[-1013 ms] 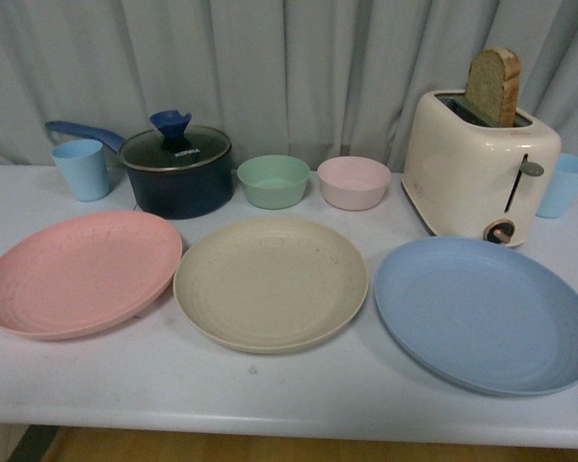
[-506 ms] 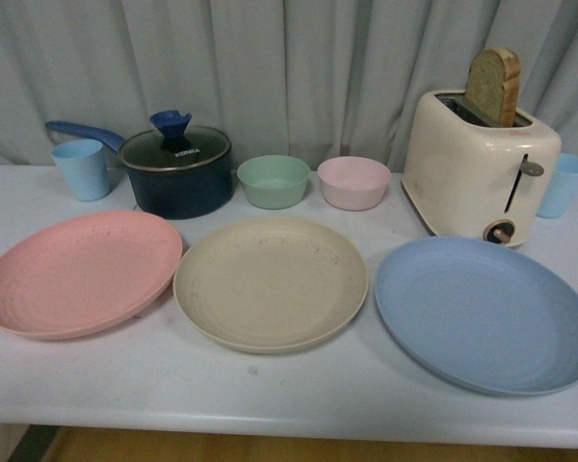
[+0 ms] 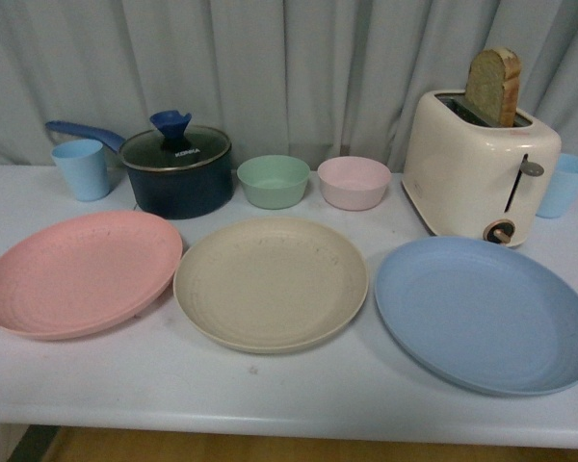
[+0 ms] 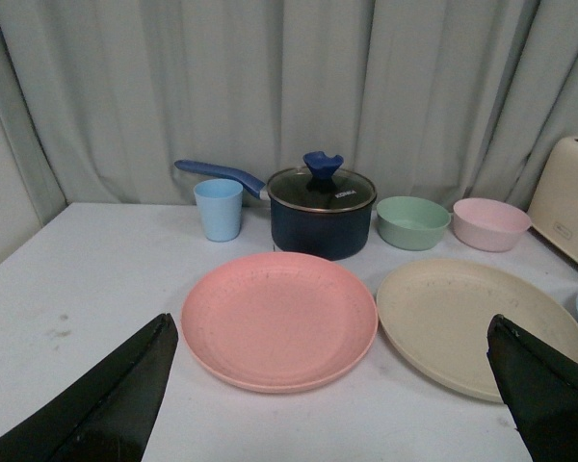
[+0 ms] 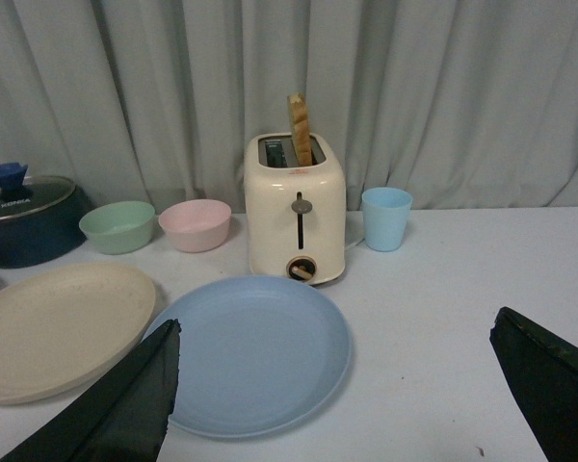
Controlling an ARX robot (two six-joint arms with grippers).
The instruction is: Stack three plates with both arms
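Three plates lie side by side on the white table: a pink plate [image 3: 80,272] at the left, a beige plate [image 3: 270,281] in the middle, a blue plate [image 3: 486,313] at the right. None overlaps another. Neither arm shows in the front view. My left gripper [image 4: 332,332] is open and empty, above the table, short of the pink plate [image 4: 279,319] and the beige plate [image 4: 480,320]. My right gripper [image 5: 335,332] is open and empty, near the blue plate [image 5: 252,350], with the beige plate [image 5: 58,326] beside it.
At the back stand a light blue cup [image 3: 81,168], a dark blue lidded saucepan [image 3: 176,169], a green bowl [image 3: 274,181], a pink bowl [image 3: 354,182], a cream toaster [image 3: 480,166] holding a bread slice, and another blue cup [image 3: 563,184]. A grey curtain hangs behind.
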